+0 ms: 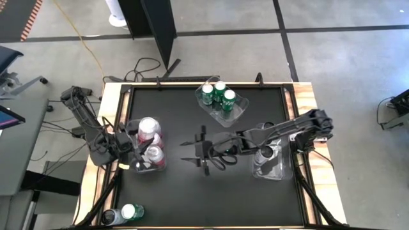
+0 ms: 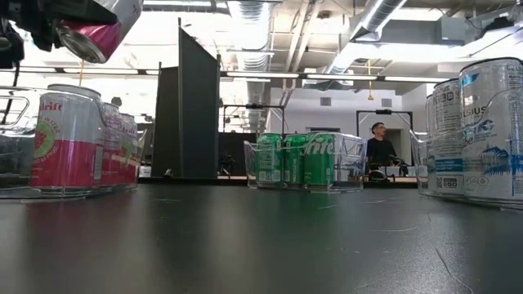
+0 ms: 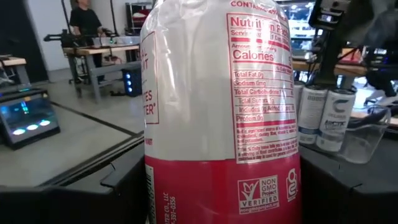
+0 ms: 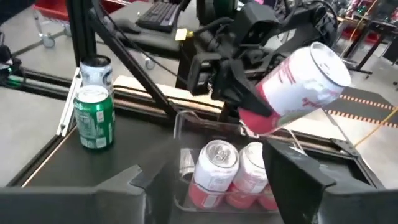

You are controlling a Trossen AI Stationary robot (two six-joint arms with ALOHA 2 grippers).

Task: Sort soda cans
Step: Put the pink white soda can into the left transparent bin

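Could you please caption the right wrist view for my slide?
Left gripper holds a tilted red can over the bin of red cans; a green can waits at the table corner.

You've got a red-and-white can (image 4: 292, 87) aloft, green cans (image 1: 215, 94) upper centre, a black table (image 1: 192, 191).

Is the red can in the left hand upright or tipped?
Tipped: the red can leans in the left hand above the bin.

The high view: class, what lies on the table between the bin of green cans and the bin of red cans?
Nothing: in the high view only bare black tabletop lies between the green-can bin and the red-can bin.
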